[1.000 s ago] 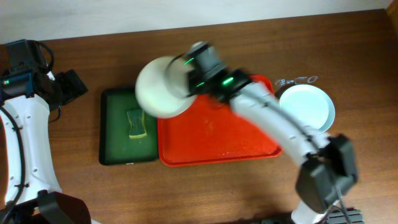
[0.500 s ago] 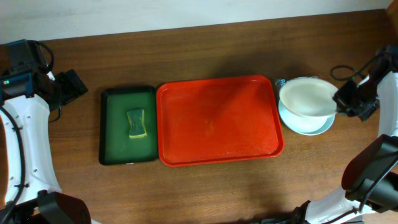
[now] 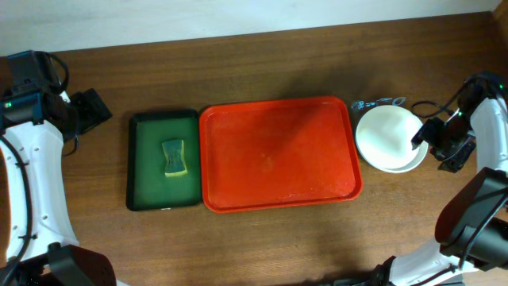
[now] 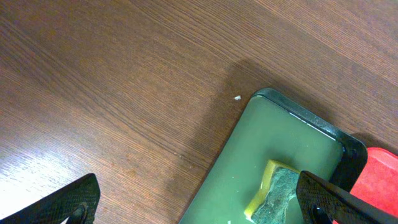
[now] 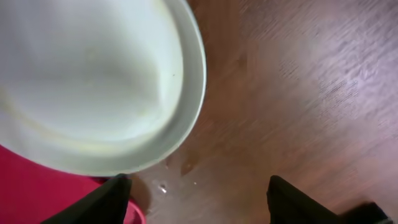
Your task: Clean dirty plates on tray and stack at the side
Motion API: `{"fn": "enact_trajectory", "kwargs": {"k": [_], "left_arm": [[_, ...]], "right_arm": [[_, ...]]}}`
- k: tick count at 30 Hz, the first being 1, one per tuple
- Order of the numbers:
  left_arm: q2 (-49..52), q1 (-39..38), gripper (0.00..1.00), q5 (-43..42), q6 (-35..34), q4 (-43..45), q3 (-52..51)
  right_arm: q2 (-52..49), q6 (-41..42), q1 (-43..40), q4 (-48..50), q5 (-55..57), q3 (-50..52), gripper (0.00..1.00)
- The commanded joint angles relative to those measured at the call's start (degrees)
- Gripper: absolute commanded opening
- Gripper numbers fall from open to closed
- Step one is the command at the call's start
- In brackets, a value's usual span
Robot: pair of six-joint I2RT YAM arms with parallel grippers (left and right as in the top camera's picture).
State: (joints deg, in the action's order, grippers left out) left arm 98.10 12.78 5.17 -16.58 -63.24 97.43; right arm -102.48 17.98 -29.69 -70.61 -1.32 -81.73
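Asking, first onlooker: how far along is the job looking from where we are standing?

Answering, second onlooker: it is looking close to done. The tray is lying bare in the middle of the table, with nothing sitting on it. The plates are sitting stacked on the wood just beside the tray's right end, a white-cream one on top and another rim showing under it. How many are lying beneath I cannot count from here. I am seeing no clear yellow smear on the top face, though the close view is soft.

Asking: and the arms, what are they doing?

Answering: the right gripper is hanging at the stack's outer edge with its fingers spread wide and nothing between them. The top plate's rim is running close by one finger, and whether they are touching I cannot tell. The left gripper is hovering well apart at the far left, beside the green tray, equally spread and carrying nothing. The sponge is resting in that green tray.

Asking: what is remaining, then?

Answering: judging by this, only drawing the right arm clear of the stack.
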Motion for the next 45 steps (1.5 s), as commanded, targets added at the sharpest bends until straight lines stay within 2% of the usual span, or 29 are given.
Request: {"fn": "enact_trajectory", "kwargs": {"k": [1,4,6,7,8,14,27,33,35,40,45], "left_arm": [[0.02,0.13,0.99,0.22,-0.74,-0.09,0.13],[0.02,0.13,0.99,0.22,-0.74,-0.09,0.13],[0.02,0.15,0.99,0.22,-0.74,-0.09,0.13],[0.02,0.13,0.99,0.22,-0.74,-0.07,0.13],[0.02,0.13,0.99,0.22,-0.74,-0.09,0.13],[0.02,0.13,0.99,0.22,-0.74,-0.09,0.13],[0.02,0.13,0.99,0.22,-0.74,-0.09,0.13],[0.02,0.15,0.99,0.22,-0.74,-0.09,0.13],[0.02,0.13,0.99,0.22,-0.74,-0.09,0.13],[0.02,0.13,0.99,0.22,-0.74,-0.09,0.13],[0.02,0.13,0.99,0.22,-0.74,-0.09,0.13]], "right_arm": [[0.94,-2.69,2.86,-1.95,0.48,0.33,0.73],[0.94,-11.52,8.13,-5.49,-2.1,0.33,0.73],[0.96,-13.53,15.56,-8.26,-2.91,1.22,0.73],[0.94,-13.53,18.45,-8.66,-2.91,1.75,0.89],[0.94,-13.51,21.07,-9.46,-2.91,1.84,0.98],[0.94,-13.51,31.17,-9.51,-2.93,1.84,0.98],[2.97,-13.49,31.56,-4.55,-2.93,1.84,0.98],[22.4,-13.49,31.56,-1.77,-2.93,1.84,0.98],[32.94,-15.67,31.56,-0.9,2.16,1.84,0.98],[56.94,-16.65,31.56,-0.24,2.69,1.84,0.98],[76.89,-16.7,31.56,10.27,1.99,2.47,0.98]]}}
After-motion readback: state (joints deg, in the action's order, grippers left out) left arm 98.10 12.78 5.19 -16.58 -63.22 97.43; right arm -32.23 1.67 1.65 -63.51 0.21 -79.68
